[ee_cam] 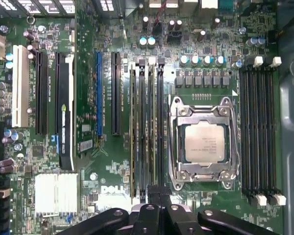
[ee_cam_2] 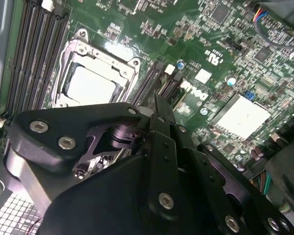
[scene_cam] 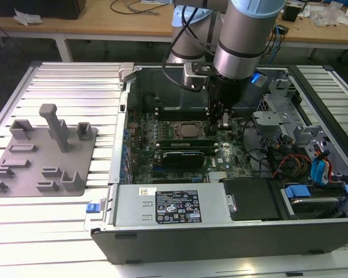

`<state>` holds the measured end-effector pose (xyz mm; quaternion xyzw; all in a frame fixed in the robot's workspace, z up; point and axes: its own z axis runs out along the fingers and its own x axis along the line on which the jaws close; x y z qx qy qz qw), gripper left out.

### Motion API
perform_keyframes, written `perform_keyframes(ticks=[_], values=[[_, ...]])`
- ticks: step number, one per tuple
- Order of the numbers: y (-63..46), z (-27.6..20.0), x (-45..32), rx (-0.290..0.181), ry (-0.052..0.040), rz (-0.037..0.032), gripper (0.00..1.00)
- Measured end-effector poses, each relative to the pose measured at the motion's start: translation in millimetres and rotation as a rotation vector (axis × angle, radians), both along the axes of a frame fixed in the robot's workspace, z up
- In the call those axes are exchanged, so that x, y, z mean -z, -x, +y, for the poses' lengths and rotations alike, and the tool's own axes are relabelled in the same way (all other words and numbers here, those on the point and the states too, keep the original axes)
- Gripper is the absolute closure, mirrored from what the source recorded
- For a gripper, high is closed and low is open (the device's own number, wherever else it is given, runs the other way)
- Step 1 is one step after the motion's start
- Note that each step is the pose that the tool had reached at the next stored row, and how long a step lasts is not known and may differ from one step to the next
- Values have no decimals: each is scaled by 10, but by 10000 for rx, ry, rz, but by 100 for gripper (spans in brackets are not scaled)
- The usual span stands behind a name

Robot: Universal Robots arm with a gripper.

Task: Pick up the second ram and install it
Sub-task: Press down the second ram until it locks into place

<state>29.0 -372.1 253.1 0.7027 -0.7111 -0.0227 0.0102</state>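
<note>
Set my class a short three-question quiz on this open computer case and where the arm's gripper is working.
1. True or false: the gripper hangs over the motherboard, beside the processor socket.
2. Where does the grey fixture tray lie?
A. Inside the case
B. On the slatted table, on the exterior view's left
C. On the power supply
3. Fill in: in the first wrist view, memory slots lie on ____ sides of the processor socket.

Key: 1 true; 2 B; 3 both.
</note>
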Motion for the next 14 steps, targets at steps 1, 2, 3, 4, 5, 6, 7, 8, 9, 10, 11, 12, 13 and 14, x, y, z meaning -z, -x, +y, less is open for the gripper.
perform_keyframes(ticks=[1,2,3,4,5,6,7,8,9,10,11,12,13,14], values=[[-4,0,4,0,1,0,92],[-4,0,12,1,1,1,92],[-5,-1,24,1,3,1,92],[-5,-1,24,1,4,1,92],[-5,0,25,0,2,1,92],[-6,0,34,1,-2,-1,92],[-6,0,68,0,1,0,92],[-6,0,94,0,1,0,92],[-6,0,102,0,2,1,92],[-6,0,112,2,-1,0,92],[-16,1,128,0,1,0,92],[-22,5,151,1,1,1,92],[-31,9,164,0,2,1,92],[-32,17,174,1,2,1,92]])
